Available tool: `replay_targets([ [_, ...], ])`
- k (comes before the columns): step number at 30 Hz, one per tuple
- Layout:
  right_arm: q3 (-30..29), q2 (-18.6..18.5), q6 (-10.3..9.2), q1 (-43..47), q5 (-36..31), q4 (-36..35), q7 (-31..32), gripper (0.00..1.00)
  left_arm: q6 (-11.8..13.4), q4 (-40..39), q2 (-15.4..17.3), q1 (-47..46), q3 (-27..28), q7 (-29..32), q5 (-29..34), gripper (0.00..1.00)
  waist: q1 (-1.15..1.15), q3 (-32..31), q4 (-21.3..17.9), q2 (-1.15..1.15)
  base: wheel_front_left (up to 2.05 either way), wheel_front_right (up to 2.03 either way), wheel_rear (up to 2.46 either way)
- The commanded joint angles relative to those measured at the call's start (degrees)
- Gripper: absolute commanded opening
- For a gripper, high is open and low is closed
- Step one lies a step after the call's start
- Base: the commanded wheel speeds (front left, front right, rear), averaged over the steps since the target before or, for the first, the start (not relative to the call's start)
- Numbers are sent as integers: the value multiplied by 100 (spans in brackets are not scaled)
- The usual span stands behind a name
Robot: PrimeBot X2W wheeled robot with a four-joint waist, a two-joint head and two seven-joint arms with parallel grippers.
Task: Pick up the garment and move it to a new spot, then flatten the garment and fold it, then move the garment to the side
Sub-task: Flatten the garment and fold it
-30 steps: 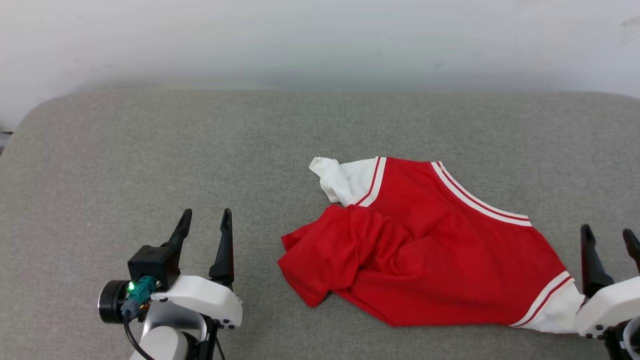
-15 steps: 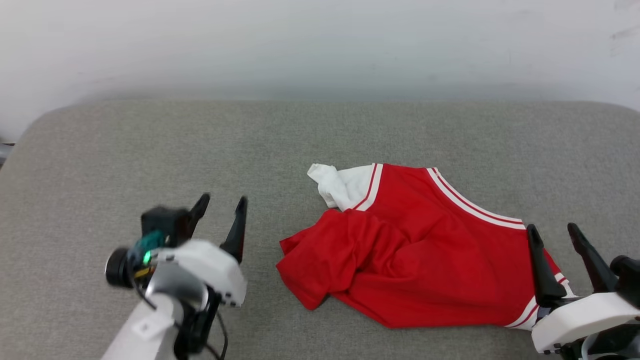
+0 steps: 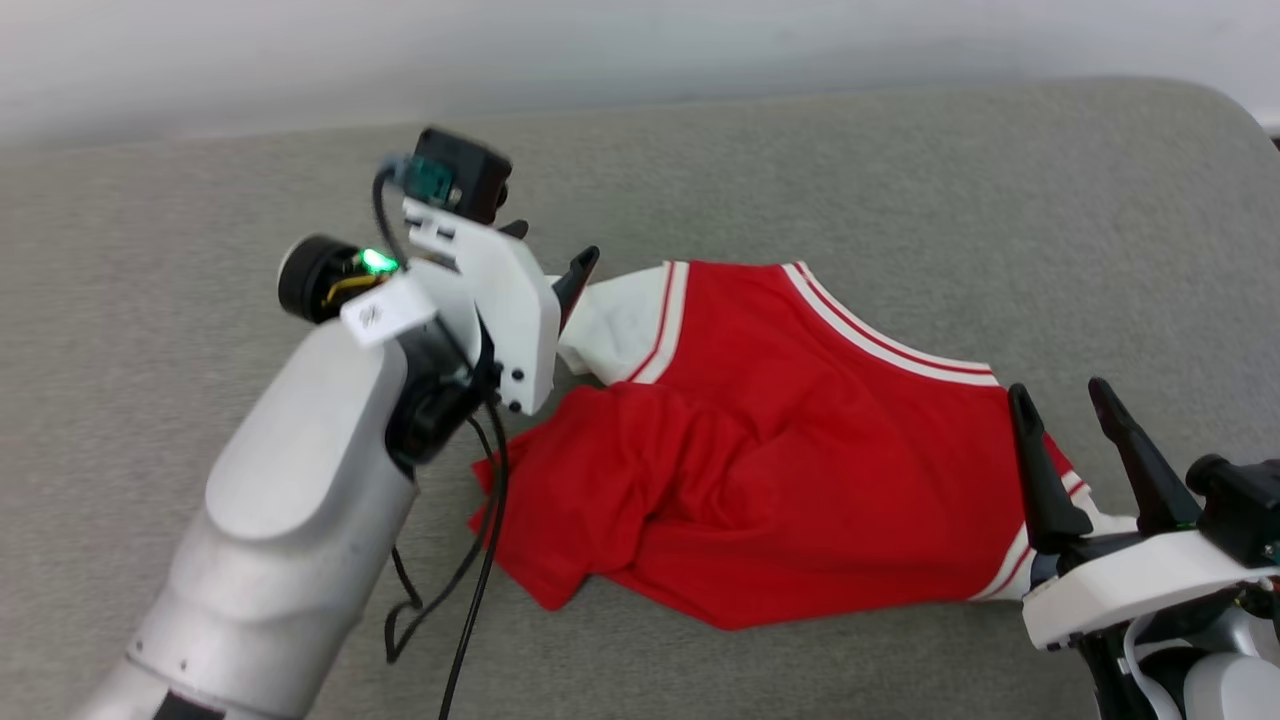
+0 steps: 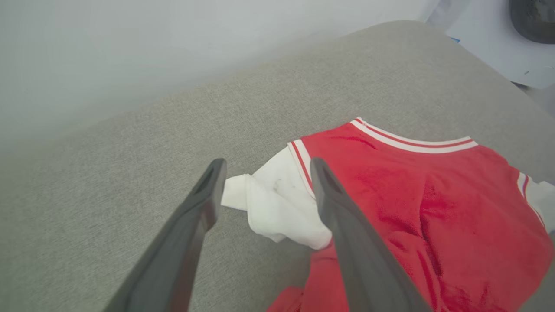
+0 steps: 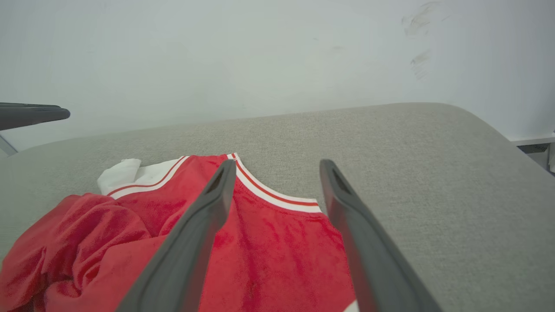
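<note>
I see the garment (image 3: 800, 430) lying rumpled on the grey cushion (image 3: 900, 200), its red body bunched at one end. My left hand (image 4: 267, 162) is released and empty. It is positioned over the garment's white sleeve (image 4: 277, 203), which shows between the two spread fingers in the left wrist view; I cannot tell whether they touch. My right hand (image 3: 1058, 388) is likewise released and empty, fingers apart at the garment's opposite sleeve end, just beside the striped trim (image 3: 1040, 540).

Bright red soft fabric shirt with white sleeves (image 3: 800, 430), far sleeve tip was hidden behind white left wrist shell (image 3: 500, 300), near sleeve partly behind right gripper (image 3: 1058, 388), dark round object (image 4: 535, 17) was cropped by the corner.
</note>
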Motion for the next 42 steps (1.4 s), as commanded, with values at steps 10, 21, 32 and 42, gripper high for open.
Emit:
replay_targets([
  [10,203,11,-4,-397,371,504,-470,100,-211,1412,219,-1201,-457,1600,-172,100,0,696,-825,0,0,0,0],
  [21,336,11,-4,-590,685,948,-740,100,-208,2771,509,-1414,-788,2514,-35,100,0,972,-1152,0,0,0,0],
  [32,268,9,-4,-707,696,1118,-736,100,-256,2982,475,-1175,-778,2334,-446,0,0,916,-1079,0,0,0,0],
  [42,-283,9,-4,-610,477,1007,-363,100,-181,2380,780,-1119,-519,1311,-522,0,0,445,-660,0,0,0,0],
])
